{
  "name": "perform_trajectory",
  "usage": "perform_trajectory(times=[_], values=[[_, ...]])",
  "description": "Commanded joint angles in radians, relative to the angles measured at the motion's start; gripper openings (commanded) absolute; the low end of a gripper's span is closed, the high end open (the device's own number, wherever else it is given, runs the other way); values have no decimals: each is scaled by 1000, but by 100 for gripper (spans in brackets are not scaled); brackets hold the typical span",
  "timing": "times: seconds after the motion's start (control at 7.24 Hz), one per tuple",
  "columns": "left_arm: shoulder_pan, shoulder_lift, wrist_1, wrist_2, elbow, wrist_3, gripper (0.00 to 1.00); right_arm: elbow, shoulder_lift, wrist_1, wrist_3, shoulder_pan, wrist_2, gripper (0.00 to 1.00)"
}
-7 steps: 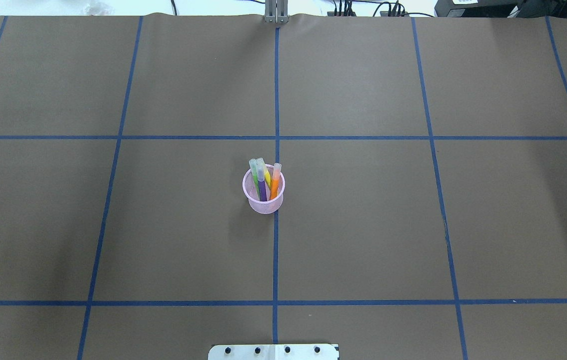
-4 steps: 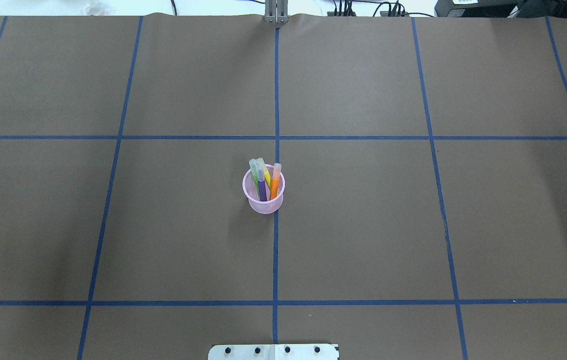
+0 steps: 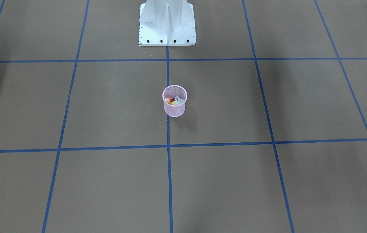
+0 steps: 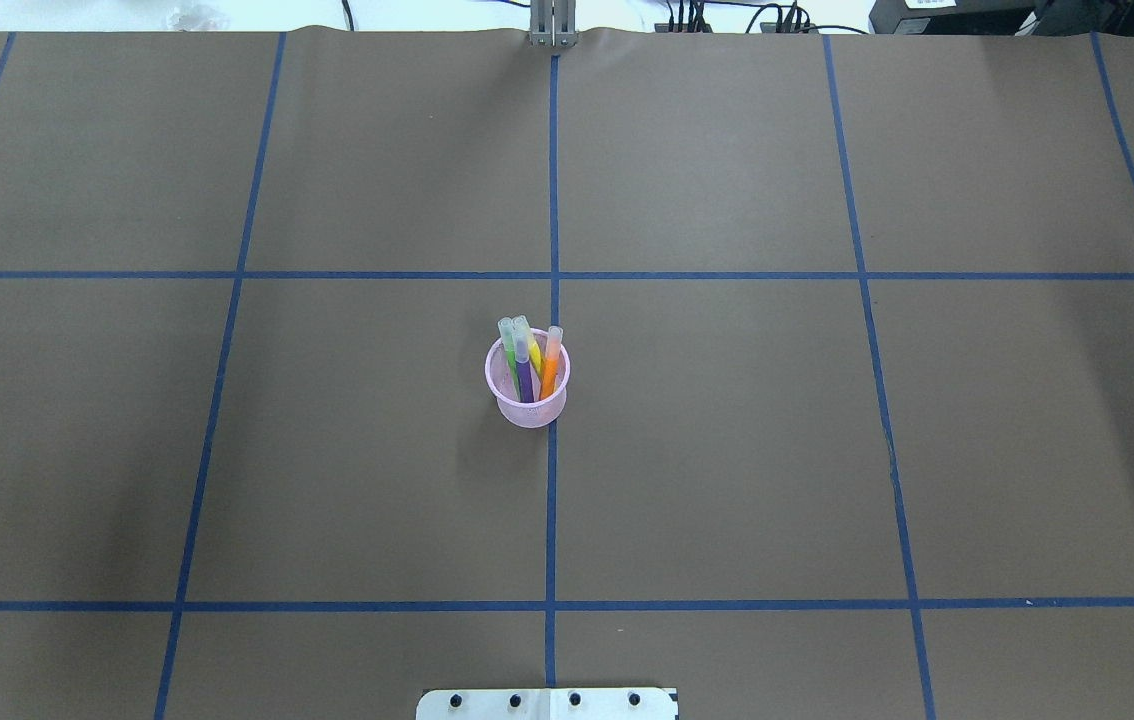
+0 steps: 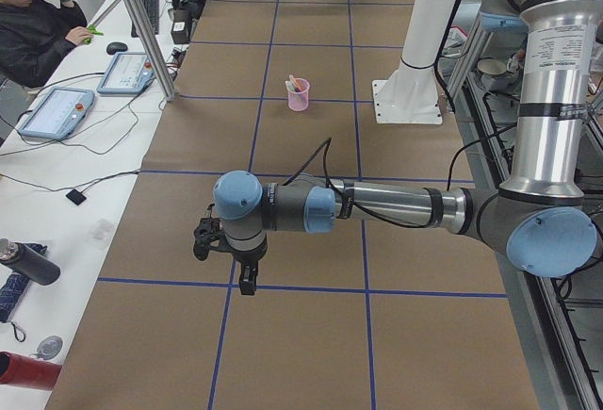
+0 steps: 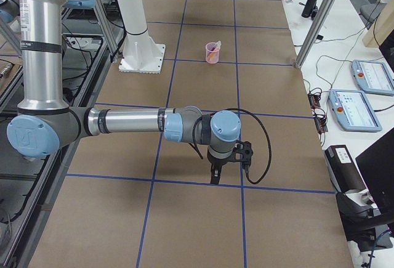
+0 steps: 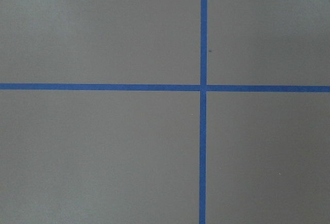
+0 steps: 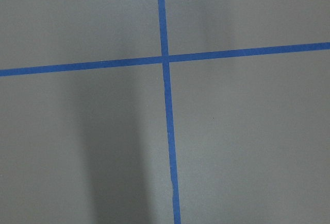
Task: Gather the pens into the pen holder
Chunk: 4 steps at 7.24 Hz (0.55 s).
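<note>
Well apart from left end effector (image 5: 247,285) and right end effector (image 6: 213,177): pen holder (image 4: 527,410) with pens (image 4: 525,368) near-upright, caps up. Cannot tell either's spread.

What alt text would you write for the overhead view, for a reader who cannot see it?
A small pink mesh cup stands upright at the middle of a brown table, on a blue tape line, holding four pens: green, yellow, purple and orange. No robot arm shows in this view.
</note>
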Motion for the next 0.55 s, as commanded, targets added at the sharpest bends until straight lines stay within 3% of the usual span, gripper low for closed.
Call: perform_trajectory(times=[0.0, 0.41], values=[[0, -1, 0, 2, 1, 0, 100, 0, 0, 0, 0, 0, -1, 99], [2, -1, 0, 2, 6, 1, 100, 2, 2, 1, 2, 0, 0, 99]])
